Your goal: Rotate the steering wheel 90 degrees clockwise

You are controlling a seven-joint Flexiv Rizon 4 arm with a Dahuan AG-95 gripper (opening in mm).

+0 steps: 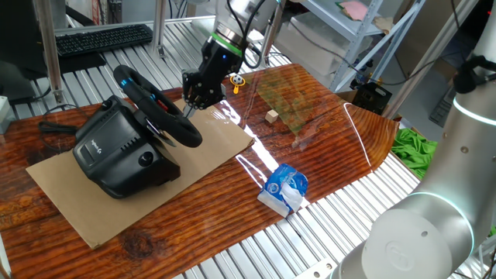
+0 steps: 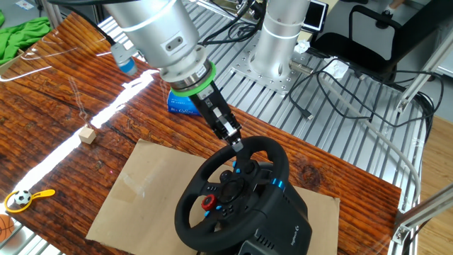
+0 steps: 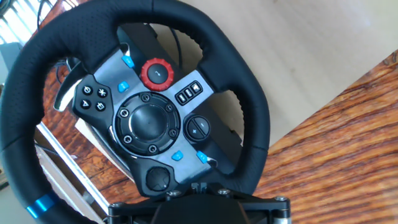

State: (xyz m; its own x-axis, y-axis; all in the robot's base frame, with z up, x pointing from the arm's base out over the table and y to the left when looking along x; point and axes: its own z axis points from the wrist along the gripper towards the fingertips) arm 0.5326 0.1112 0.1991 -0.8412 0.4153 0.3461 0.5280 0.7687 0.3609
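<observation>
The other fixed view shows the hand (image 2: 237,144) angled steeply down, fingers closed together, tip against the steering wheel (image 2: 233,191) rim.

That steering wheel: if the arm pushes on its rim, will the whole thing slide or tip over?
Probably not tip: the steering wheel sits on a bulky, wide black base resting flat on cardboard. The base might creep on the smooth cardboard. The thick rim looks stiff and should likely turn rather than flex under the shut end effector.

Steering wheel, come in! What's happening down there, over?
End effector shut, tip against the rim. Steering wheel on its black base, standing on cardboard. Nothing blocking the rim.
</observation>
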